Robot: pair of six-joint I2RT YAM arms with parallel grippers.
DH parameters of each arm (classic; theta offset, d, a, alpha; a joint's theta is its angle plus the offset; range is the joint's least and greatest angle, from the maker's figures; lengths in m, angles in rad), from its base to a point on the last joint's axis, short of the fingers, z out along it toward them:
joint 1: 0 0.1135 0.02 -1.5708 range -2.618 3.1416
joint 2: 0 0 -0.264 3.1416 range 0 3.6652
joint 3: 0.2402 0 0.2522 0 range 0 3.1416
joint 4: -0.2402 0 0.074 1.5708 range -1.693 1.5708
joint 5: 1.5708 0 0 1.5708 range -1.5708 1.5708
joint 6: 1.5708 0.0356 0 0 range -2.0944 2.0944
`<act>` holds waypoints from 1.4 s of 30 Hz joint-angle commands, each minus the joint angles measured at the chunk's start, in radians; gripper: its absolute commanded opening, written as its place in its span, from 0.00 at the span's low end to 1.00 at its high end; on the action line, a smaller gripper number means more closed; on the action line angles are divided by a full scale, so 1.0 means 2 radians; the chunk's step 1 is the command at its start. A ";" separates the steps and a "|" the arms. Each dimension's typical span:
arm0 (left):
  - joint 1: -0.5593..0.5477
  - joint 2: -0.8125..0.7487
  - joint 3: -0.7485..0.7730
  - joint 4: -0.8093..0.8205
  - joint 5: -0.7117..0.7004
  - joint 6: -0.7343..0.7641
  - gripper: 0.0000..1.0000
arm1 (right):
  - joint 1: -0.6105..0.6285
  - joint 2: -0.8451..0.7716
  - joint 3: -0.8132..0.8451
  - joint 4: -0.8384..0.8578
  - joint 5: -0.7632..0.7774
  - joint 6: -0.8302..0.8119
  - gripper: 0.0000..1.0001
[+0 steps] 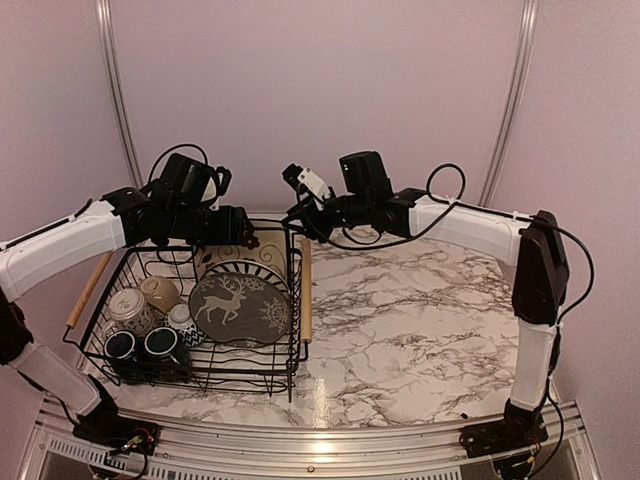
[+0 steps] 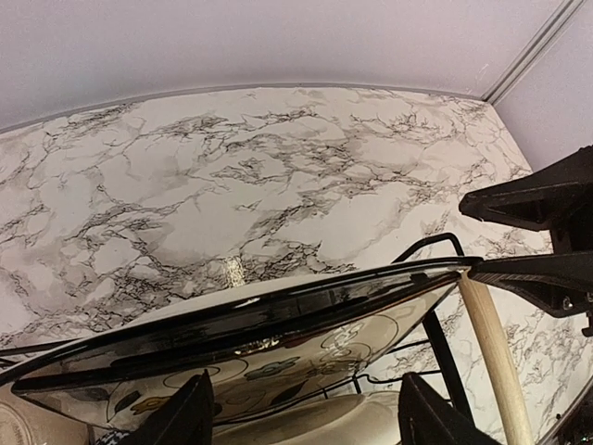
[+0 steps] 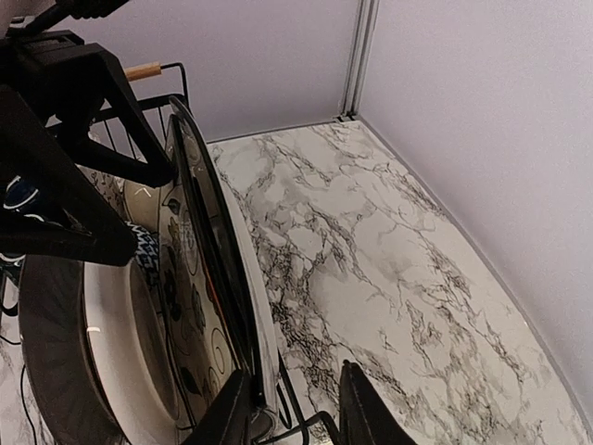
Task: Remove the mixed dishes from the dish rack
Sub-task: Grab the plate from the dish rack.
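The dish rack (image 1: 296,300) stands at the left of the table. In it, the grey deer plate (image 1: 240,305) stands in front of the square cream floral plate (image 1: 245,258). Tan (image 1: 160,292), patterned (image 1: 130,308) and dark-blue (image 1: 160,342) mugs fill its left side. My left gripper (image 1: 250,238) is open at the floral plate's top edge (image 2: 278,324), both fingers (image 2: 185,417) on its front side. My right gripper (image 1: 297,222) is open at the rack's back right corner. In the right wrist view it (image 3: 295,413) straddles the same plate's rim (image 3: 218,269) without closing on it.
The rack's right wooden handle (image 1: 307,290) lies beside the marble tabletop (image 1: 420,320), which stretches to the right. A pale plate (image 3: 111,343) stands in front of the floral one. Both grippers are close together over the rack's back edge. Walls enclose the table at the back and right.
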 commanded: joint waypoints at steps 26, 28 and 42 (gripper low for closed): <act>0.040 -0.092 0.016 -0.078 -0.061 -0.001 0.99 | 0.006 -0.045 0.013 0.059 0.014 -0.017 0.00; 0.070 -0.102 0.004 -0.059 -0.009 0.009 0.99 | 0.006 -0.052 0.005 0.078 0.018 -0.004 0.00; 0.128 -0.024 0.068 -0.051 0.134 0.179 0.88 | 0.006 -0.047 0.034 0.077 0.007 -0.003 0.00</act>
